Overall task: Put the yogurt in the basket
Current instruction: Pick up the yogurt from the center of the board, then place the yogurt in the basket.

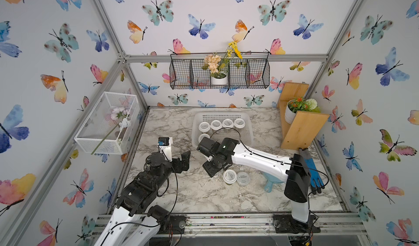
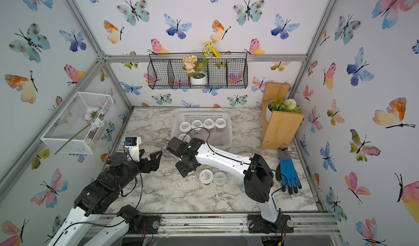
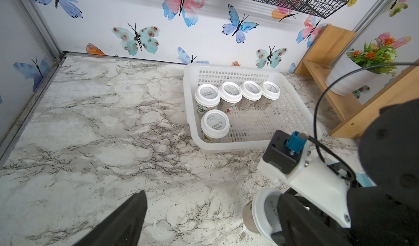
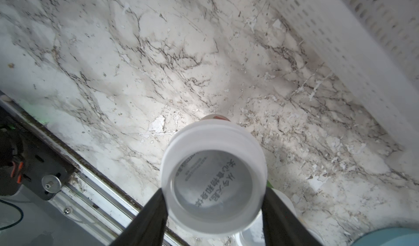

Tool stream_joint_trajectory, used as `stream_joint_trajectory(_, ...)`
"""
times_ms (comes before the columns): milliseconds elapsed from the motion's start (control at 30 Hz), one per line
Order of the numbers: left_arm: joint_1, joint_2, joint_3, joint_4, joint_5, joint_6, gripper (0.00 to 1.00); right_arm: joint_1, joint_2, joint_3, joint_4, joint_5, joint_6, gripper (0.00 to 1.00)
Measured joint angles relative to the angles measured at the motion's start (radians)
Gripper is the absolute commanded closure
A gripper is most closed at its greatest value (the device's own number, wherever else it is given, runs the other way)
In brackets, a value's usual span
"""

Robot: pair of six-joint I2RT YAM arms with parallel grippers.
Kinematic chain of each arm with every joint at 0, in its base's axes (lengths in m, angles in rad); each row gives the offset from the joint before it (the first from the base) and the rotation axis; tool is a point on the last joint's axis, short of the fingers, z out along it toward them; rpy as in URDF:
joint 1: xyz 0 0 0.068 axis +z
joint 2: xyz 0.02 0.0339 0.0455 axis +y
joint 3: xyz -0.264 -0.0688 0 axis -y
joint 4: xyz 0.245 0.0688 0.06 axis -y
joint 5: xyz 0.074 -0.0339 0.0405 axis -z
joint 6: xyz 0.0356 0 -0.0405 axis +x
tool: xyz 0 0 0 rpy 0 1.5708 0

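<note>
The white perforated basket (image 1: 246,138) (image 3: 260,124) stands at the back of the marble table. It holds several yogurt jars: a row along its far side (image 1: 216,125) (image 3: 230,92) and one in front of the row (image 1: 203,137) (image 3: 215,125). Two more jars stand together on the table, one white-rimmed (image 1: 229,176) and one paler and flatter (image 1: 243,178). My right gripper (image 1: 210,166) (image 4: 214,199) is shut on another yogurt jar (image 4: 213,176) (image 3: 258,208) by its lid, just left of that pair. My left gripper (image 1: 178,156) (image 3: 208,224) stands open over bare table beside it.
A blue glove (image 1: 311,172) lies at the right edge, and a light blue object (image 1: 272,183) lies under my right arm. A wooden shelf (image 1: 301,129) with a potted plant stands to the right of the basket. A white mesh box (image 1: 106,122) and a black wire basket (image 1: 220,74) hang on the walls.
</note>
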Motion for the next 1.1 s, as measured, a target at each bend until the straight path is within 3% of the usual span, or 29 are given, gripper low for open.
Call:
stream_joint_trajectory(233, 0.0, 0.0, 0.0, 0.0, 0.0, 0.0, 0.05, -0.034, 0.0, 0.135, -0.009, 0.01, -0.04, 0.35)
stream_joint_trajectory(600, 0.0, 0.0, 0.0, 0.0, 0.0, 0.0, 0.05, -0.194, 0.01, 0.246, 0.0, -0.017, -0.087, 0.34)
stream_joint_trajectory(1100, 0.0, 0.0, 0.0, 0.0, 0.0, 0.0, 0.05, -0.344, 0.107, 0.261, 0.061, -0.056, -0.106, 0.33)
